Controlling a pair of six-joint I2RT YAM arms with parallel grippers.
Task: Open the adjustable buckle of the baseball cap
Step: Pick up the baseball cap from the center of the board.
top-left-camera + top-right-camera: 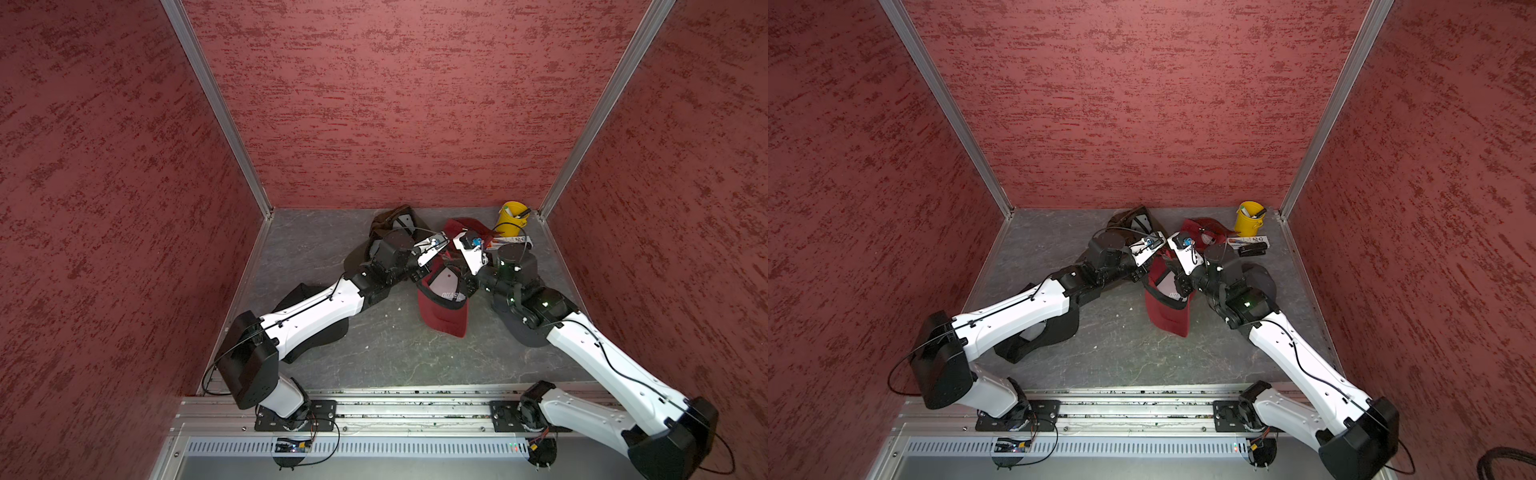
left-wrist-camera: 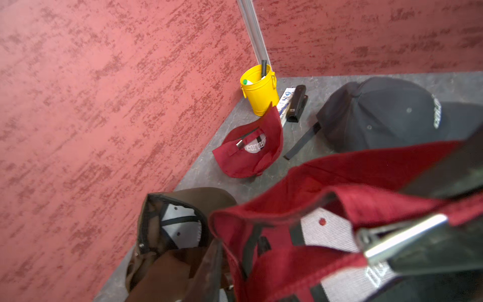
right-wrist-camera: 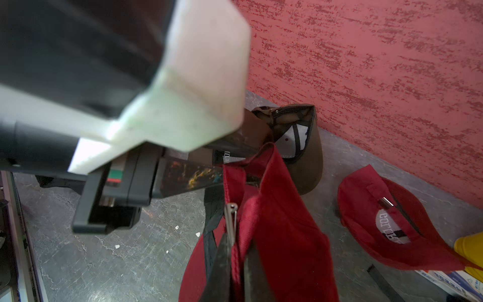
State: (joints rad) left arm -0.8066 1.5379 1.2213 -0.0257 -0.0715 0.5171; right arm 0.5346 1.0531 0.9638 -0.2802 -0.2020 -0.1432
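— Where is the cap right now?

— The red cap hangs between my two arms, just right of centre in both top views, with its brim down toward the grey table. My right gripper is pressed together on the strap just beside the metal buckle. My left gripper seems to pinch the same strap on the buckle's other side, though cloth partly hides its tips.

— How do you expect it to handle?

— Light and floppy. The cloth will fold rather than push back. The buckle is the one stiff part, and it is small, smooth and probably slippery.

— So where would you take hold?

— On the strap, close beside the buckle on either side, pulled taut. A hold farther out would only stretch slack fabric.
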